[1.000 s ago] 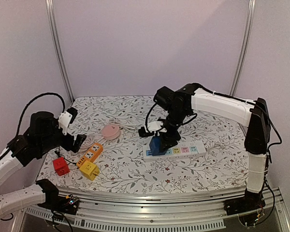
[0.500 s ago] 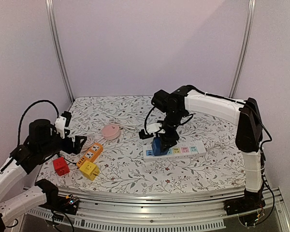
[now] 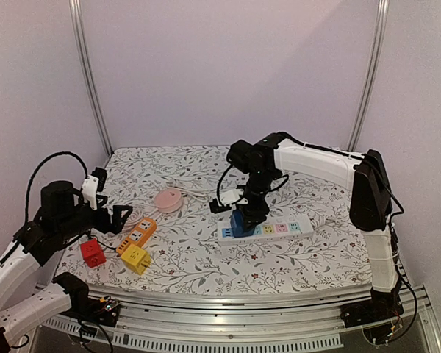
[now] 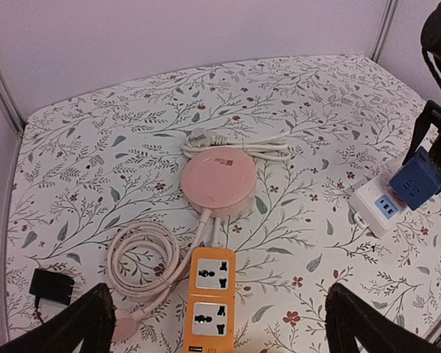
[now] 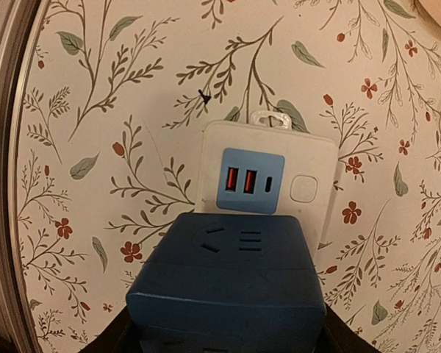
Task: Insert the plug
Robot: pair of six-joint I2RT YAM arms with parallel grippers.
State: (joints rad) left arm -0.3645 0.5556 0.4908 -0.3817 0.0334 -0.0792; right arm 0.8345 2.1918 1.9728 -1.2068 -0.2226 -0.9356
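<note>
My right gripper (image 3: 247, 212) is shut on a dark blue cube plug adapter (image 3: 239, 222) and holds it down on the left end of a white power strip (image 3: 283, 229). In the right wrist view the blue cube (image 5: 228, 287) sits between my fingers, just in front of the strip's blue USB panel (image 5: 251, 181). Its pins are hidden, so I cannot tell if they are seated. From the left wrist view the cube (image 4: 415, 184) looks slightly tilted. My left gripper (image 4: 217, 323) is open and empty above an orange power strip (image 4: 209, 294).
A pink round hub (image 3: 169, 199) with a white cable lies mid-left, and a coiled white cable (image 4: 140, 257) lies beside the orange strip (image 3: 137, 233). A yellow cube (image 3: 136, 258) and a red cube (image 3: 92, 252) sit near the front left. A small black adapter (image 4: 51, 285) lies far left.
My right gripper has shifted slightly left and down with the blue cube over the strip's end. My left gripper has stayed about where it was.
</note>
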